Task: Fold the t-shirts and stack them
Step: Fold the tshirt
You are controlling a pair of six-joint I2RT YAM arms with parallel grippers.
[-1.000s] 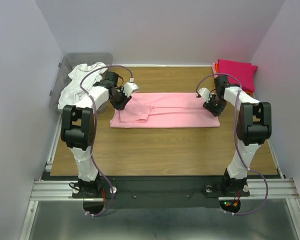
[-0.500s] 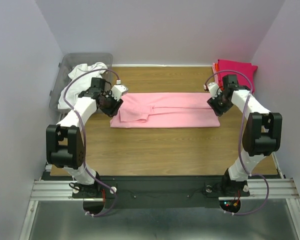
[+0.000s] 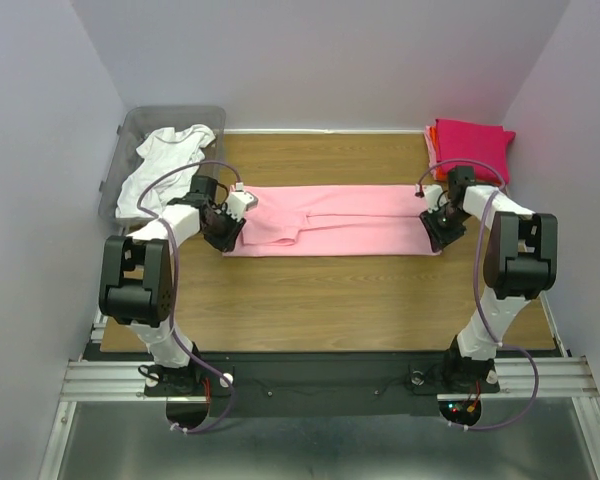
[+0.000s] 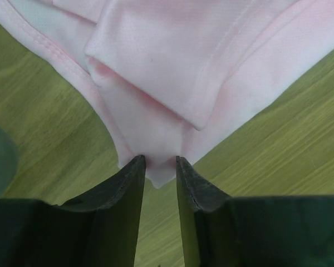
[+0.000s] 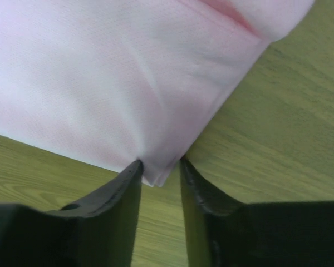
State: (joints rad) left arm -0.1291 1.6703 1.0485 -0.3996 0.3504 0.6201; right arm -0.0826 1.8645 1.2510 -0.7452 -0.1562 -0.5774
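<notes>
the light pink t-shirt (image 3: 330, 220) lies flat on the desk (image 3: 330, 300), long axis left to right between my arms; my left tool (image 4: 159, 162) is closing on its near left corner; my right tool (image 5: 160, 163) is closing on the near right one

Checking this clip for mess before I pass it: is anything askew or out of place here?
Nothing serious. The white t-shirt lies crumpled in the bin, not yet folded. The light pink t-shirt lies flat as a straight band, a near corner between the fingers of the left gripper and right gripper.
</notes>
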